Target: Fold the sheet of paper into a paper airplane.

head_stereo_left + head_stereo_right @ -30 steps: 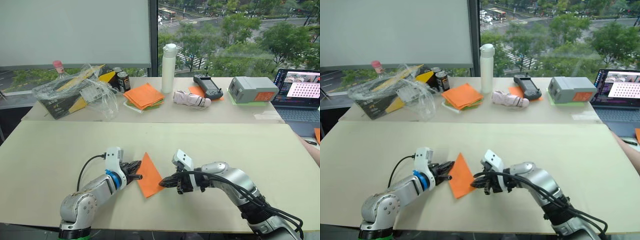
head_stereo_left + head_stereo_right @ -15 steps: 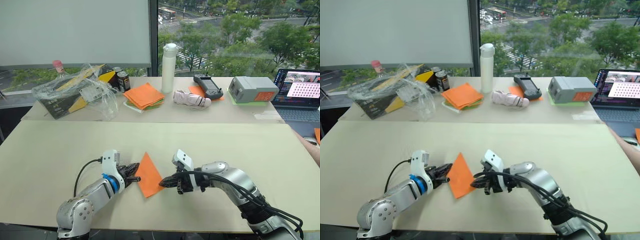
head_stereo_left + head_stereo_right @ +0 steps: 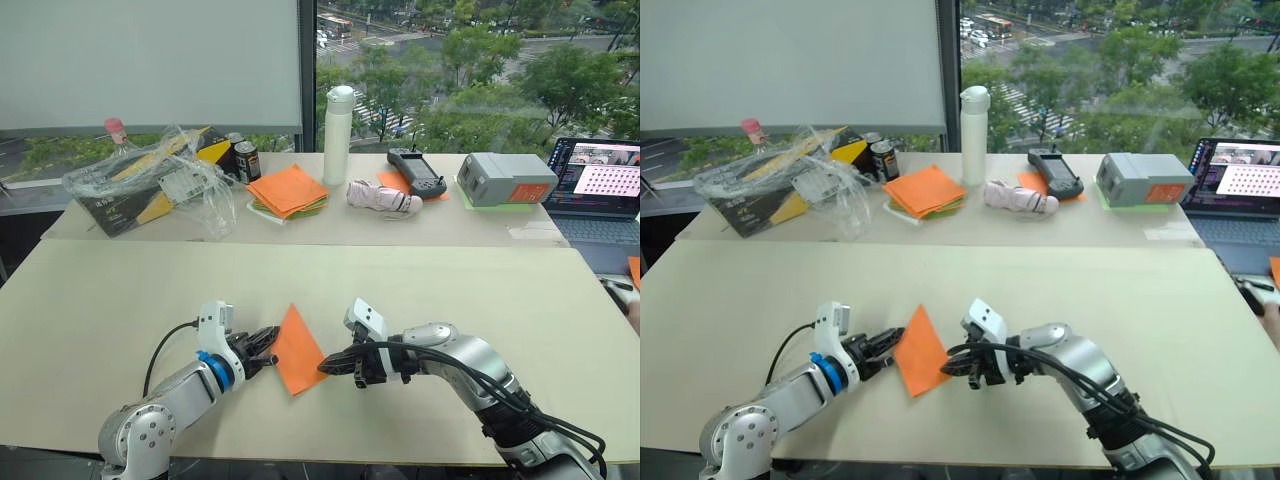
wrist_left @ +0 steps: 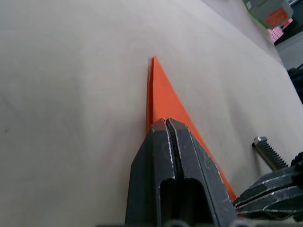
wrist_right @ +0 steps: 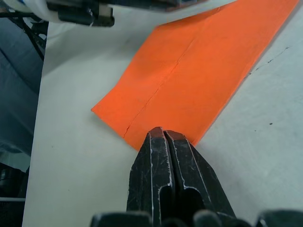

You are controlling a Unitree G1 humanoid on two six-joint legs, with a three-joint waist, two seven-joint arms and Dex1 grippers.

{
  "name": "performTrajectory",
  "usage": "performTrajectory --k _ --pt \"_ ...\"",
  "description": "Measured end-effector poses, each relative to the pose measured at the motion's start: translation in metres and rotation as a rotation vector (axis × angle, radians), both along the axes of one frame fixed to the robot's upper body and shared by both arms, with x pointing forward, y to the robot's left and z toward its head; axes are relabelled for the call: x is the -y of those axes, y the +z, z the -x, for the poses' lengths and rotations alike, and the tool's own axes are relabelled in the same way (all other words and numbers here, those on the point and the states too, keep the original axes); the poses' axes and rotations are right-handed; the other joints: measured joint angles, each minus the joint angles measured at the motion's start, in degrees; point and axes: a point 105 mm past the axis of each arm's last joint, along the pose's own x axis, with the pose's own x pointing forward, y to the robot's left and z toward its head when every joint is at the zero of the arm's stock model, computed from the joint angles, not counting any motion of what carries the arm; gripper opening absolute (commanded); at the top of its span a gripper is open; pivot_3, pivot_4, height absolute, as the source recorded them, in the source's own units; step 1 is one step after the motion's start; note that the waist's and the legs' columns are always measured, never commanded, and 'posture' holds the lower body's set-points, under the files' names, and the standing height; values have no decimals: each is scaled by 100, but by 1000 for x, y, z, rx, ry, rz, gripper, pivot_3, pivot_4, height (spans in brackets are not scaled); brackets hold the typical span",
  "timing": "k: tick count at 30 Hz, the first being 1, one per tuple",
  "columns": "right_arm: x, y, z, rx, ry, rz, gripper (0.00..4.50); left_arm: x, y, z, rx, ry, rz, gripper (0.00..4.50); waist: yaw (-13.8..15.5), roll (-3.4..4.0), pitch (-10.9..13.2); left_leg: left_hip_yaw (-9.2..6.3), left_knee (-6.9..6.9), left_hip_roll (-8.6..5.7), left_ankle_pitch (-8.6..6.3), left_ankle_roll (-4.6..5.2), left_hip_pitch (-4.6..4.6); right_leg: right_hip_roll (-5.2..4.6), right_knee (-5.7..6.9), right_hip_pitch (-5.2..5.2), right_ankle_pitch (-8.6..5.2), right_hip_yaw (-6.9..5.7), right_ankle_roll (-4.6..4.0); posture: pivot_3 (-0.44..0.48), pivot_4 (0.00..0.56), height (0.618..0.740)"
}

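Here the paper airplane (image 3: 297,350), an orange folded wedge with its point toward the far side, lies flat on the near beige table (image 3: 100,310), between the two grippers. A crease runs lengthwise down it in the right wrist view. The left gripper (image 3: 268,347) sits at its left edge, jaws pressed together; the left wrist view shows the closed tips over the wedge's wide end, but whether paper is caught between them I cannot tell. The right gripper (image 3: 327,366) meets the near right edge, jaws likewise pressed together, tips touching the paper's border. On the far table: a stack of orange and green sheets (image 3: 288,192), a white bottle (image 3: 337,135), a black handheld controller (image 3: 416,171), a grey box (image 3: 505,179), a plastic-wrapped package (image 3: 150,185), a laptop (image 3: 600,190).
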Motion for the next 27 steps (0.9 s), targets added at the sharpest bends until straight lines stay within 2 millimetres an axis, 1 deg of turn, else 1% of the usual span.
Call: performTrajectory --k 4,15,19,27 --pt "0 0 0 0 0 -1 28 1 -7 4 -22 -20 -26 0 -3 0 0 0 0 0 0 0 0 0 0 -1 0 0 0 0 150 740" --pt "0 0 0 0 0 -1 28 -2 -8 8 -26 -37 -44 0 -3 0 0 0 -1 0 0 0 0 0 0 -1 0 1 0 0 150 740" --pt "0 0 0 -1 1 -2 28 -4 -9 17 -40 -47 -40 0 -1 0 0 0 -2 0 0 0 0 -1 -1 -2 0 1 0 0 150 740" --pt "0 1 0 -2 2 -3 28 -4 -7 26 -64 -75 -5 0 3 -2 1 0 -2 0 0 0 -1 -1 -2 -3 0 1 0 0 150 740"
